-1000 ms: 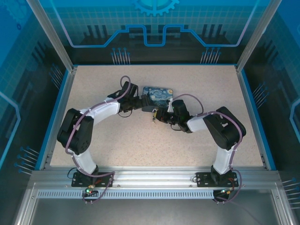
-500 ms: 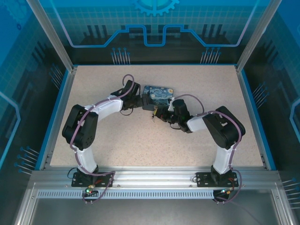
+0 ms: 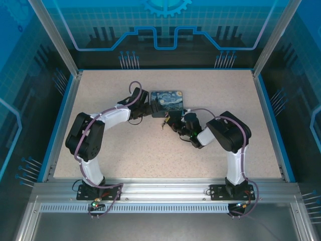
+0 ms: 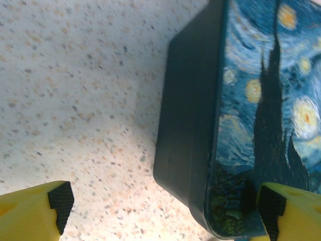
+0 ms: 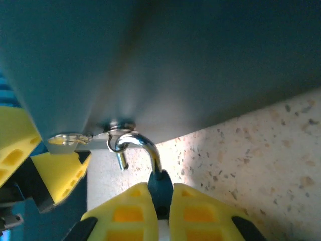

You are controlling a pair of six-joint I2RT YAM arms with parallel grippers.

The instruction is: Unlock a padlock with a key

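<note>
Yellow right pincer [image 5: 160, 193] clenched on the padlock [image 5: 155, 159] hanging from the box [image 5: 200, 60].
Its shackle [image 5: 135, 137] runs straight ahead, hooked through the hasp [image 5: 118, 131]; beyond, the left pincer [image 4: 160, 206] gapes astride the box corner. Key not discernible.

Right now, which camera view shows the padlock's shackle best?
The right wrist view: the shackle is close and sharp, hooked at the box's hasp and gripped in the right jaws. The top external view reduces it to a speck by the box. The left wrist view faces the box's lid and side.
</note>
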